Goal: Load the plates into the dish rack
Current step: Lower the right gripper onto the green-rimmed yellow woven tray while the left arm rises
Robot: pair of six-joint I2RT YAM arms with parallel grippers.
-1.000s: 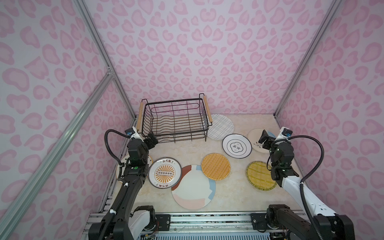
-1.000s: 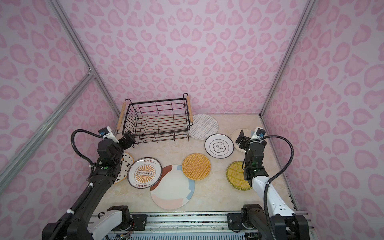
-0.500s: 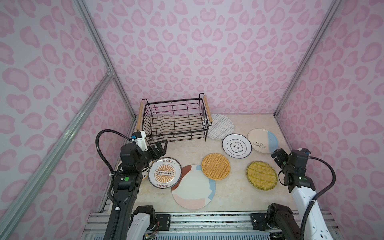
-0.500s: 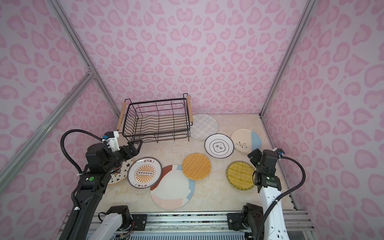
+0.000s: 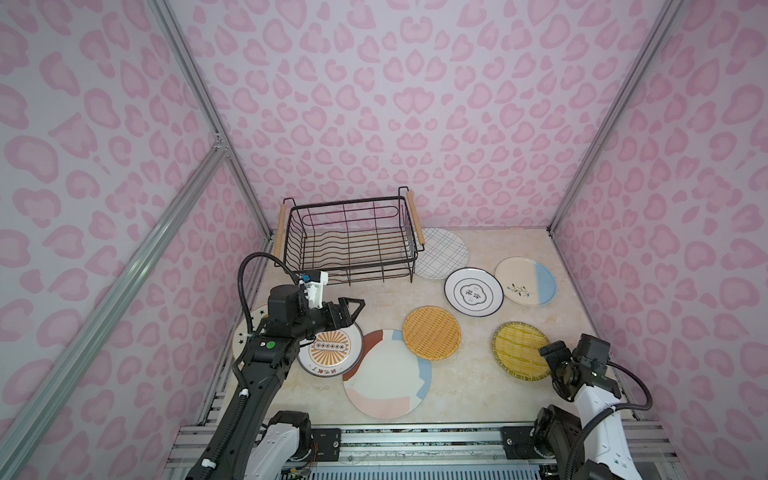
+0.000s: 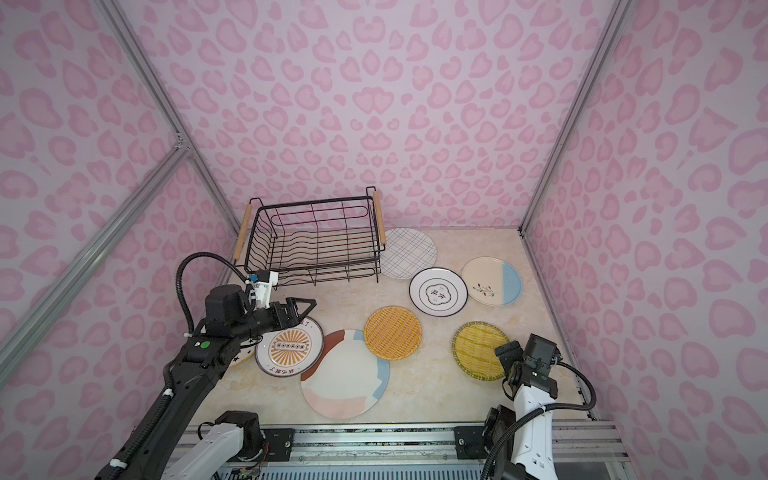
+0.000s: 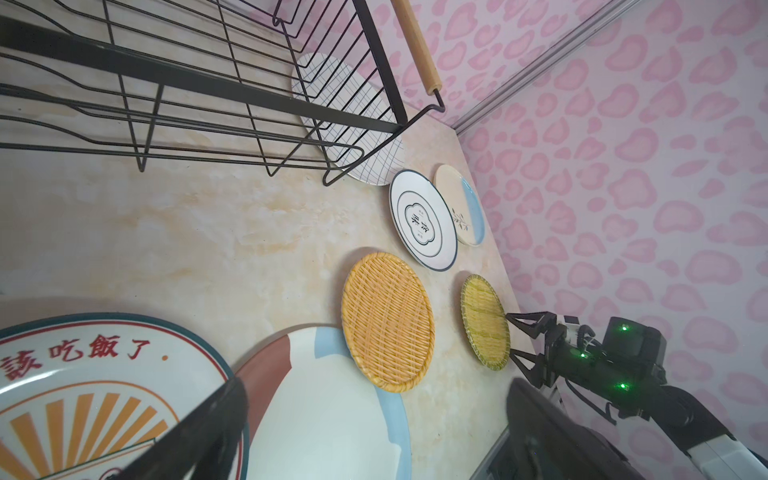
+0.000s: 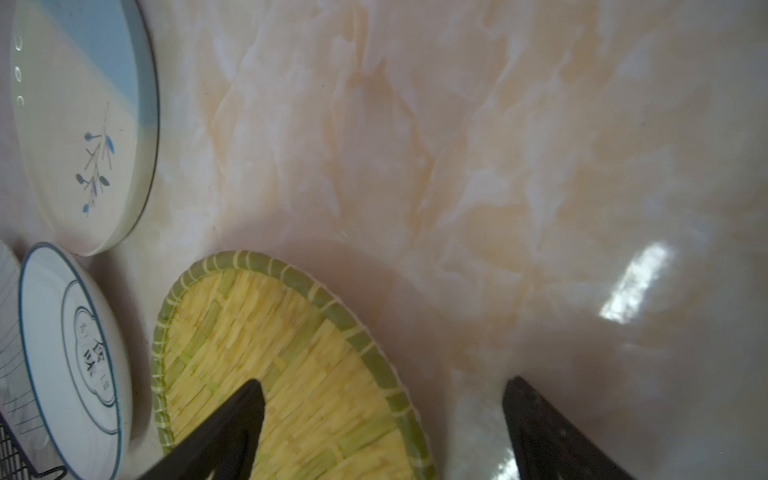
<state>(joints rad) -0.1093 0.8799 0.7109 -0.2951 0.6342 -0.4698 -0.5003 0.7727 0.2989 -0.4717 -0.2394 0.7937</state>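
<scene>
The black wire dish rack (image 5: 351, 241) stands empty at the back left. Several plates lie flat on the table: grid (image 5: 442, 253), flower outline (image 5: 473, 292), blue-cream (image 5: 525, 281), orange weave (image 5: 431, 332), yellow-green weave (image 5: 517, 347), pastel patches (image 5: 386, 374) and sunburst (image 5: 330, 349). The star plate (image 5: 245, 332) is mostly hidden under my left arm. My left gripper (image 5: 353, 307) (image 7: 374, 424) hangs open above the sunburst plate's far edge. My right gripper (image 5: 548, 357) (image 8: 382, 415) is open low over the yellow-green plate (image 8: 270, 357), straddling its near right rim.
Pink patterned walls close in the table on three sides. The metal rail (image 5: 415, 432) runs along the front edge. The sunburst plate overlaps the pastel plate, and the grid plate lies partly under the rack's right handle (image 5: 415, 220).
My right arm has drawn back from the blue-cream plate to the near right, down over the yellow-green plate. My left gripper has swung from the rack's front corner out over the sunburst plate.
</scene>
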